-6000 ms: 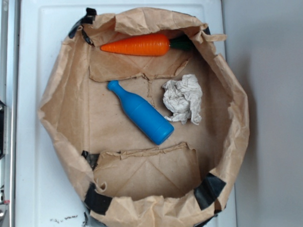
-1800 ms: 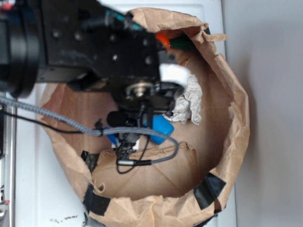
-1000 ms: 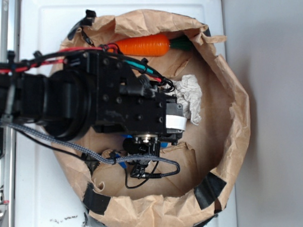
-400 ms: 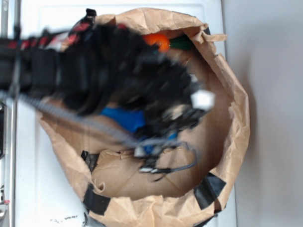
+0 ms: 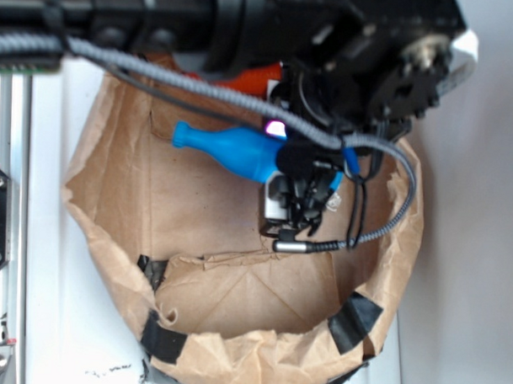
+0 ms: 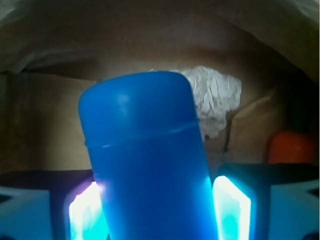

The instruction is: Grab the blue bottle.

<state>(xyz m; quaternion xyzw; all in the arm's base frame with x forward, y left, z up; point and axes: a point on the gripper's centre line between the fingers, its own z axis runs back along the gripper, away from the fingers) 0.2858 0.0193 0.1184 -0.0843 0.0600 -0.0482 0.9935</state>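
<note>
Blue bottle [image 5: 233, 149]: smooth bright blue, narrow neck pointing left, flat base filling the wrist view, lying level above the paper bag [image 5: 113, 204] floor.
Hand [image 5: 279, 155]: clamped on the bottle's body, a pad at each side.
Count: one bottle, one carrot [image 6: 294, 147], one crumpled paper [image 6: 215, 97].
Room: bag walls all round; open floor below-left.

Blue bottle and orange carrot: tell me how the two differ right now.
The blue bottle is bright blue; the carrot is orange. The bottle is clamped in the hand, its body between the pads in the wrist view, while the carrot is not held and lies near the far wall of the paper bag. The bottle shows almost whole; the carrot is mostly hidden behind the arm. Both look like smooth plastic toys.
</note>
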